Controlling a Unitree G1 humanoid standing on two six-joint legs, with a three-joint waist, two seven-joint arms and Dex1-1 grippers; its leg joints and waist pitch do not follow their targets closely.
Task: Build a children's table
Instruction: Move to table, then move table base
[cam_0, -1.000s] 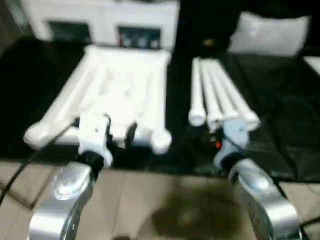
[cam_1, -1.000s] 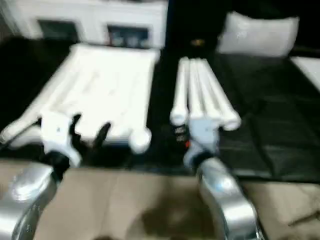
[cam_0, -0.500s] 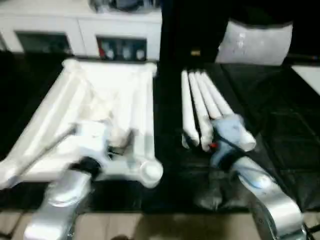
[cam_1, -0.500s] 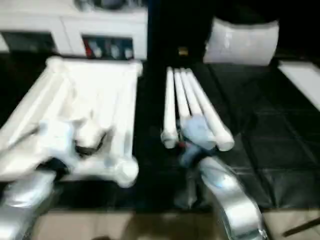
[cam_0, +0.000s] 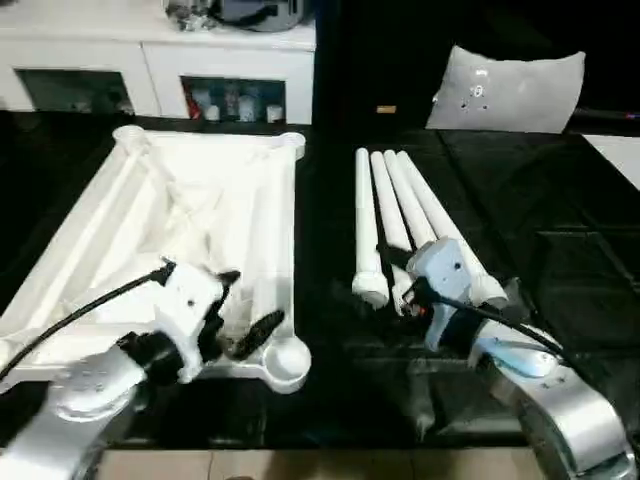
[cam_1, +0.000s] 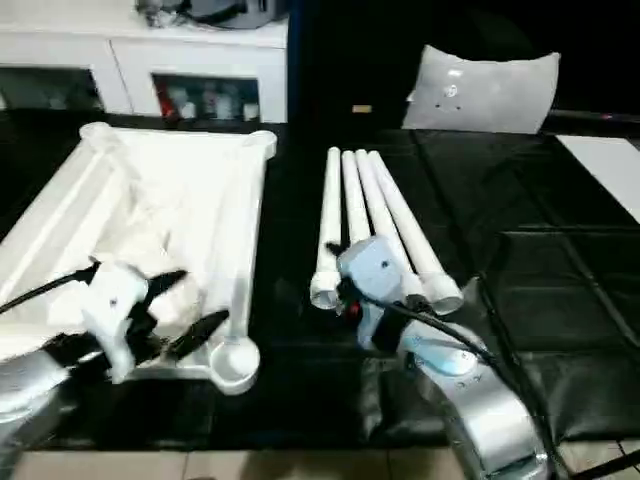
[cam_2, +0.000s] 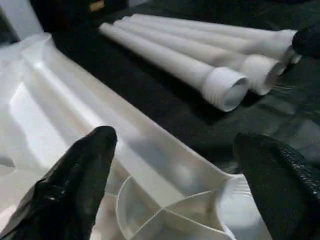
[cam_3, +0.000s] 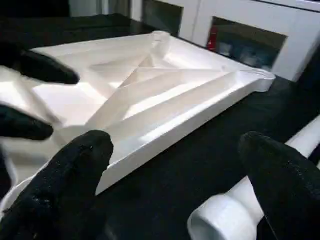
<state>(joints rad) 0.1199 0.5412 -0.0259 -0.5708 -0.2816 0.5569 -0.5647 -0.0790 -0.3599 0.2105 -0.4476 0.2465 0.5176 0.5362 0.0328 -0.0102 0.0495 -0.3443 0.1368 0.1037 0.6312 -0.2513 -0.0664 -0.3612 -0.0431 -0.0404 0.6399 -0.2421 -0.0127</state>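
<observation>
**Both grippers spread above the unassembled table parts**

The table top (cam_0: 200, 200) lies upside down on the black surface (cam_0: 560, 250), ribbed underside facing up, on the robot's left. Its round corner sockets show at the corners; the nearest one (cam_0: 285, 362) sits at the near right corner. The four legs (cam_0: 400, 215) lie side by side just to the right of the top, apart from it, their wider threaded ends toward the robot.

The left gripper (cam_0: 240, 310) hangs over the near right part of the top, close to that corner socket, its two black fingers (cam_2: 80, 180) spread wide with nothing between them. In the left wrist view the socket lies between and below the fingers, with the leg ends beyond.

The right gripper (cam_3: 175, 170) is over the near ends of the legs, fingers (cam_3: 75, 170) also spread wide and holding nothing. The right wrist view looks across the black surface to the top, with one leg end beside a finger.

Behind stand a white cabinet (cam_0: 150, 60) with shelves and a grey-white cushion-like panel (cam_0: 510, 90). No writing or label can be read anywhere.
</observation>
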